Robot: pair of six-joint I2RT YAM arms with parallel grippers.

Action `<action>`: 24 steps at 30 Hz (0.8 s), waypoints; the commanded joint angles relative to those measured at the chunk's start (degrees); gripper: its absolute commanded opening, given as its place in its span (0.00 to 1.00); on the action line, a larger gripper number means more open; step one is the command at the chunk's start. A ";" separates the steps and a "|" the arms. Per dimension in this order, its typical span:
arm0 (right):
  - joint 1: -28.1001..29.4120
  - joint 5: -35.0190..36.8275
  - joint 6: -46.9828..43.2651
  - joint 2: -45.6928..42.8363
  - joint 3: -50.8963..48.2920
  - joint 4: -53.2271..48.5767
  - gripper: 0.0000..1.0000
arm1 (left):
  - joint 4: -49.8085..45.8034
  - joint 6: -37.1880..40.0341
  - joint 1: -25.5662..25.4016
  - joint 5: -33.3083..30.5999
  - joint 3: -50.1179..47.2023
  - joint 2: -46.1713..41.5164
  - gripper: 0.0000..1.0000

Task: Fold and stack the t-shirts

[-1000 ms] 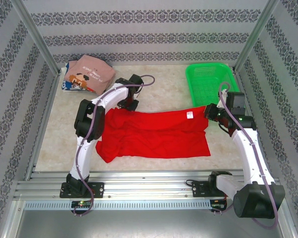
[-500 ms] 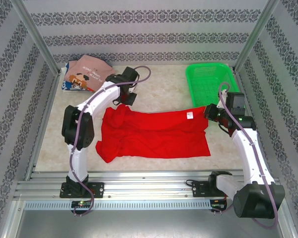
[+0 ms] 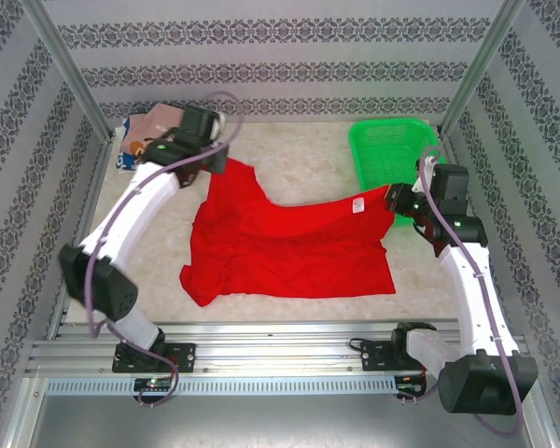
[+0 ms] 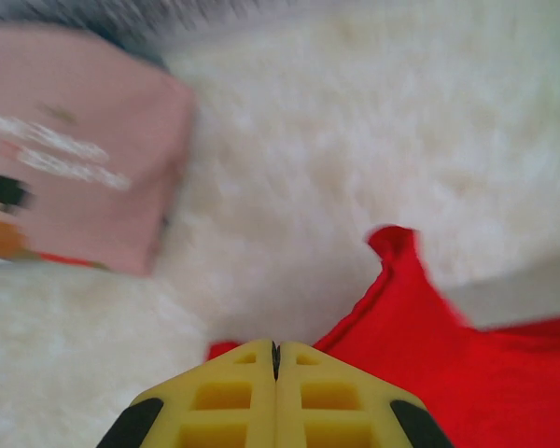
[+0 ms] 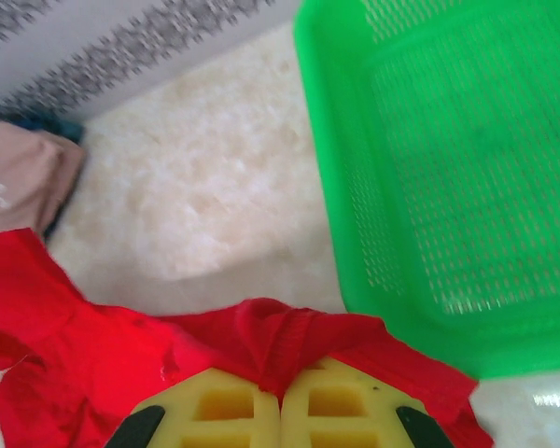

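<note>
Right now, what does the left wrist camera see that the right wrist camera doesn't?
Left wrist, not right: the print on the pink shirt and the left claw, shut on the red shirt. Right wrist, not left: the green basket, the patterned wall and the right claw, also shut on the red shirt. Both: the red shirt, the pink shirt and the pale tabletop.

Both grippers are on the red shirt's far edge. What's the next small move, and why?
Probably raise both grippers higher to lift the rest of the red t-shirt off the table. The left gripper and right gripper are each shut on a far corner of it, that edge is lifted and sags between them, and the rest lies flat on the table.
</note>
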 commanded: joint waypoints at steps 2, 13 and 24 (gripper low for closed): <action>-0.36 -5.34 2.87 1.09 8.77 7.32 0.00 | 6.09 -0.06 3.66 0.38 5.19 -9.44 0.00; -0.27 -10.99 3.95 1.05 30.20 7.73 0.00 | 13.20 6.21 4.51 -0.17 14.70 -23.17 0.00; -0.27 -17.98 7.49 -3.79 42.17 2.40 0.00 | 8.61 8.33 4.44 5.35 33.30 -25.29 0.00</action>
